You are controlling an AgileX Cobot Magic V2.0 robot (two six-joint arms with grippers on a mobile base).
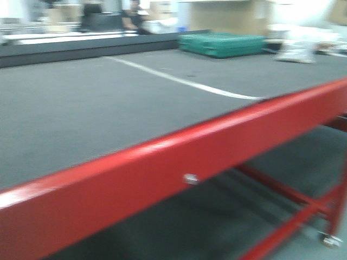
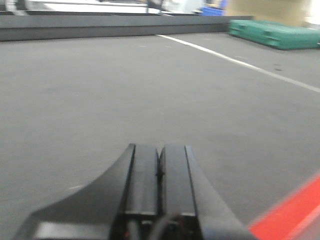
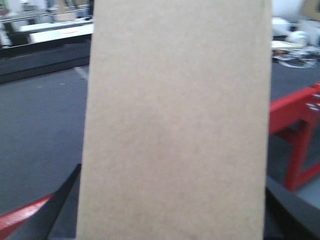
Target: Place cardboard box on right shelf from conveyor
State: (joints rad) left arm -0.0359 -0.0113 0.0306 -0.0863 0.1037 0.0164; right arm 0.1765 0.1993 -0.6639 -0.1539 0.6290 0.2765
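A plain tan cardboard box (image 3: 175, 110) fills most of the right wrist view, upright and close to the camera. My right gripper (image 3: 172, 175) is shut on it, and a dark finger (image 3: 62, 200) shows at the box's left side with another at its right. The conveyor (image 1: 108, 108) is a wide dark grey belt with a red front edge (image 1: 179, 157). My left gripper (image 2: 160, 150) is shut with nothing in it and hovers low over the belt (image 2: 150, 90) near its red edge. The right shelf is out of view.
A green flat crate (image 1: 222, 43) lies at the belt's far right, with a white bag (image 1: 295, 52) beyond it. A white line (image 1: 184, 81) crosses the belt. Red frame legs (image 3: 300, 140) stand under the belt's right end. Tables and clutter fill the background.
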